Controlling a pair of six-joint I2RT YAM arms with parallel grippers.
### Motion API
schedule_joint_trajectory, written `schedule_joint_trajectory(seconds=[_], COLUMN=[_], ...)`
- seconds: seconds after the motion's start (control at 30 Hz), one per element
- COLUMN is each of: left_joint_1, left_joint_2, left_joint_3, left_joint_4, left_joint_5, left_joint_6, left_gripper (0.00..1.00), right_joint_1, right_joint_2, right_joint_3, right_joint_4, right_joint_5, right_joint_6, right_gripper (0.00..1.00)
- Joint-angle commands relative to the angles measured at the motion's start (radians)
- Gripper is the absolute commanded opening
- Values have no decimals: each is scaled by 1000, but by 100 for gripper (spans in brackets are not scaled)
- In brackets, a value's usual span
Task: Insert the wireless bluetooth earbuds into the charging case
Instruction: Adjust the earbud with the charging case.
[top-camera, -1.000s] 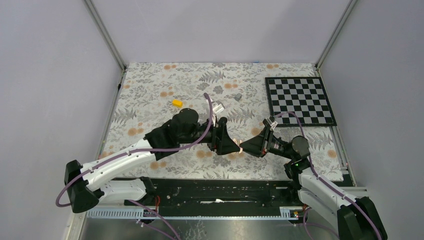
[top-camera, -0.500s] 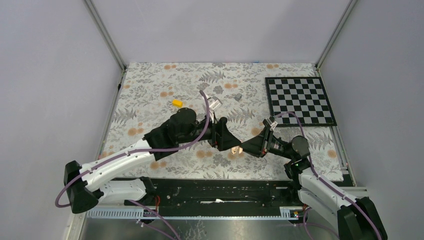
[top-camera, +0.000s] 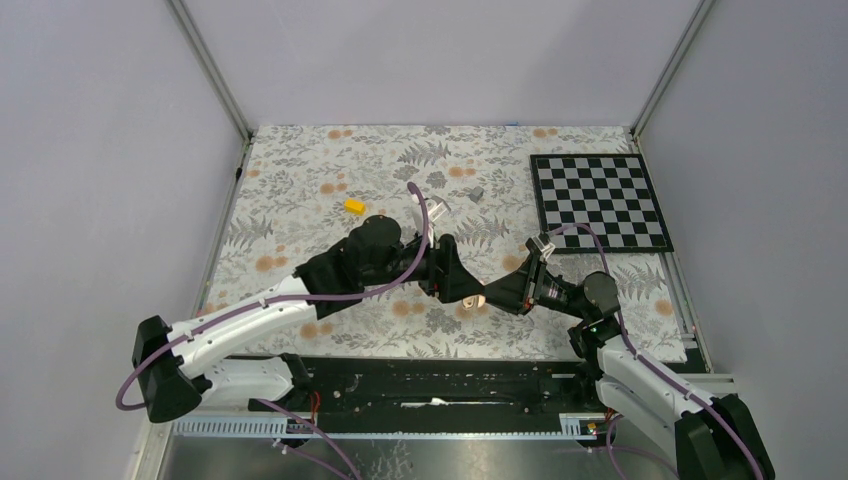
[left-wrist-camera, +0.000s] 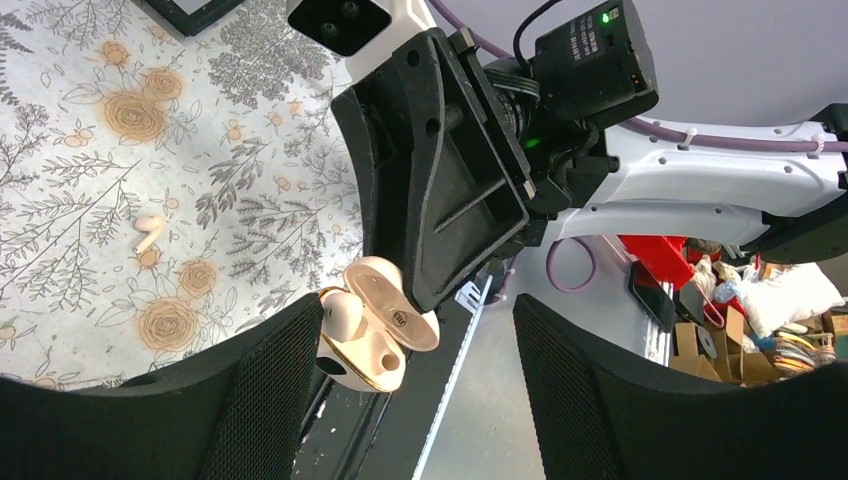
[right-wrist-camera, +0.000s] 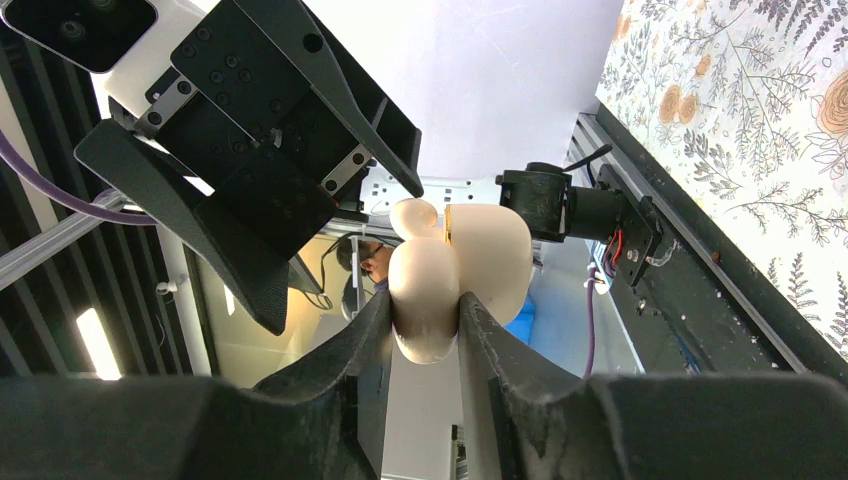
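The charging case is cream, not black, and its lid stands open. My right gripper is shut on the case and holds it above the floral cloth. One cream earbud sits in the case's left socket; the socket beside it is bare. A second cream earbud lies loose on the floral cloth. My left gripper is open, its fingers wide on either side of the case, the left one close beside the seated earbud. In the top view both grippers meet at the case.
On the floral cloth lie a yellow piece and a small grey block further back. A checkerboard lies at the back right. The black rail runs along the near edge under the arms.
The left arm's wrist has shifted a little around the case, jaws still wide. The right arm has stayed in place with the case in its grip.
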Motion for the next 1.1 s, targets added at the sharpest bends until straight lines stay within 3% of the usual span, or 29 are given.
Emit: schedule_joint_trajectory(seconds=[0.0, 0.8, 1.07], left_joint_1=[-6, -5, -5], left_joint_2=[8, 13, -14], left_joint_3=[54, 65, 77], left_joint_4=[7, -38, -94], left_joint_5=[32, 135, 64], left_joint_6=[2, -16, 4], left_gripper=[72, 69, 69], right_joint_1=[-4, -3, -3], right_joint_2=[-5, 2, 1], right_joint_3=[40, 51, 63], right_joint_4=[26, 21, 3], right_joint_5=[-22, -24, -30], right_joint_6=[-18, -22, -32], right_gripper=[0, 0, 0])
